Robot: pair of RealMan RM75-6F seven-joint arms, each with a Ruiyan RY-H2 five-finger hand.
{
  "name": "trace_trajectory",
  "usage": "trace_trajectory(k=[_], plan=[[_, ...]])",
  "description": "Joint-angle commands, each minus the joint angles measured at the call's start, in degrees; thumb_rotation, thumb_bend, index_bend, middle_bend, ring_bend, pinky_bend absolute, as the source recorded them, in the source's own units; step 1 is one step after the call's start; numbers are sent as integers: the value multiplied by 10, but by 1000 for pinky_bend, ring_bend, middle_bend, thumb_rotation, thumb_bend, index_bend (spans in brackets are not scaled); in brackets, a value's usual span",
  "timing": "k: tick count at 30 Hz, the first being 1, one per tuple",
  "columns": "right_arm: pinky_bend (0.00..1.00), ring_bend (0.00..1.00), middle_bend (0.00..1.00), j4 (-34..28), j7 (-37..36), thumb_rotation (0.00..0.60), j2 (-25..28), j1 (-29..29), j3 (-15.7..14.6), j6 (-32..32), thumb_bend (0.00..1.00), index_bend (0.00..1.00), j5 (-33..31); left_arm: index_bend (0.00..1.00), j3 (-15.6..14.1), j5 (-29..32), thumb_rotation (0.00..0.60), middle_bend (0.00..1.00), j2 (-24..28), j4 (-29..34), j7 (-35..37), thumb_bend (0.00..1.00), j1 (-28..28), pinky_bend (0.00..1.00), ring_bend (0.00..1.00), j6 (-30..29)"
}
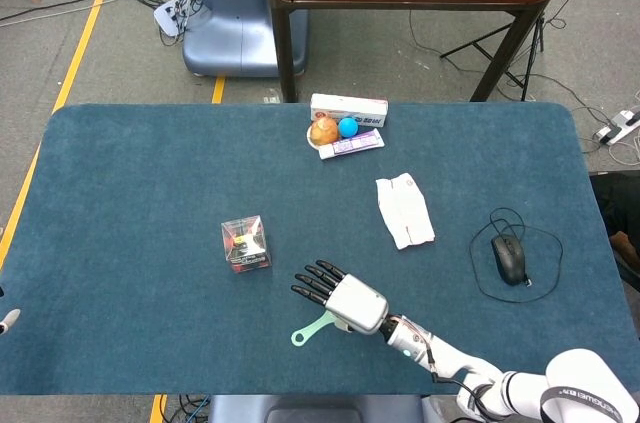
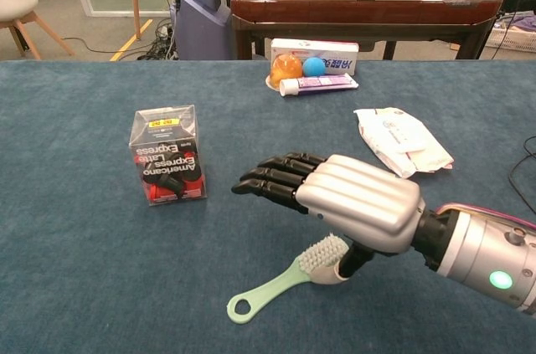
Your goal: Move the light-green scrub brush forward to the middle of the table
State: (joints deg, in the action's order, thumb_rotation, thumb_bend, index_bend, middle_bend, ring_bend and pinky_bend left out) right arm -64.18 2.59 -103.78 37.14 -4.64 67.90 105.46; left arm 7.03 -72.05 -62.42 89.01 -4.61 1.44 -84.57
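The light-green scrub brush point(image 2: 270, 289) lies flat near the table's front edge, bristle head to the right and ring end to the left; the head view shows only its handle point(image 1: 308, 330). My right hand point(image 2: 335, 200) hovers over the bristle head with fingers stretched out and pointing left. Its thumb tip reaches down beside the bristles, and nothing is gripped. In the head view the right hand point(image 1: 337, 296) covers the brush head. Only a sliver of my left hand point(image 1: 5, 321) shows at the far left edge, too little to read its fingers.
A clear coffee box point(image 2: 167, 156) stands left of the hand. A white packet point(image 2: 402, 141) lies to the right and a mouse with its cable point(image 1: 509, 257) further right. A toothpaste box point(image 2: 314, 54), tube, orange and blue ball sit at the far edge.
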Motion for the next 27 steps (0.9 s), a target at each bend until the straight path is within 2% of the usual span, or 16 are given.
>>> trace_trajectory(k=[1, 27], plan=[[105, 22, 54, 5, -5, 600, -4, 1, -1, 1, 0, 0, -1, 561, 0, 1, 600, 452, 0, 0, 1, 113, 0, 501, 295, 0], [105, 22, 54, -4, 0, 600, -9, 15, 3, -39, 0, 0, -37, 561, 8, 20, 600, 452, 8, 4, 5, 113, -4, 502, 295, 5]])
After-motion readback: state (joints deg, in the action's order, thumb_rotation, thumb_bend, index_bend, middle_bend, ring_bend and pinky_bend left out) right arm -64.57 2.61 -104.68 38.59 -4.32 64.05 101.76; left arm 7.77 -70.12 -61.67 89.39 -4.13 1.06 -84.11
